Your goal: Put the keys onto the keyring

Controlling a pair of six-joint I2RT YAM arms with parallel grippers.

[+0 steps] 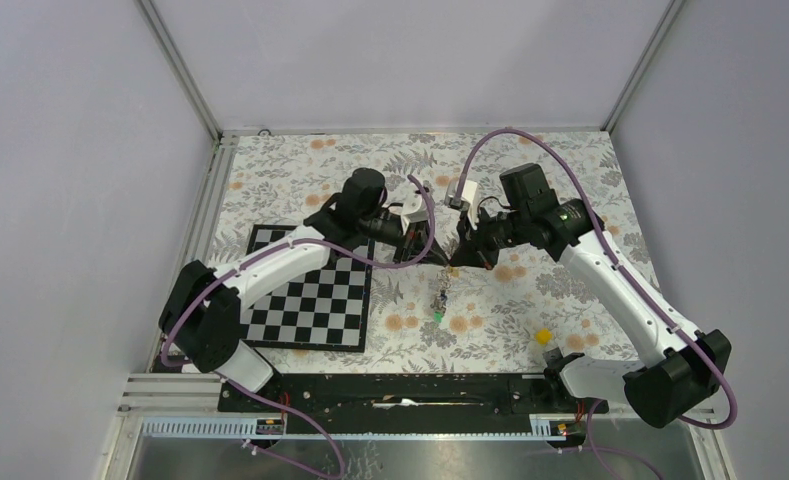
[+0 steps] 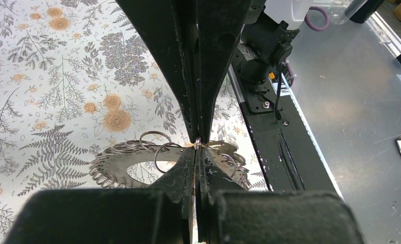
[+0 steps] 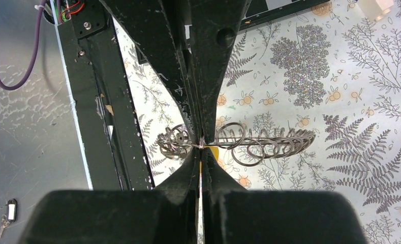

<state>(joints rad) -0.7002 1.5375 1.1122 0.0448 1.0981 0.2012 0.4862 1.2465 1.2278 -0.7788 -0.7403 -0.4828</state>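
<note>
I see the keyring (image 2: 109, 166), a thin grey metal loop with a jagged, gear-like edge and many small wire rings on it. It is pinched at one spot by the left gripper (image 2: 196, 152) and right gripper (image 3: 201, 152) (edge-on from the right wrist). The keys (image 1: 439, 300), a tiny cluster with one green head, sit on the desk nearby.

The keyring (image 3: 269, 143) is shiny grey metal; the table cover (image 1: 530, 180) looks matt, printed.

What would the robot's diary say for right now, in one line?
left gripper: shut on keyring | right gripper: shut on keyring | keys: lying loose, not yet on ring
</note>
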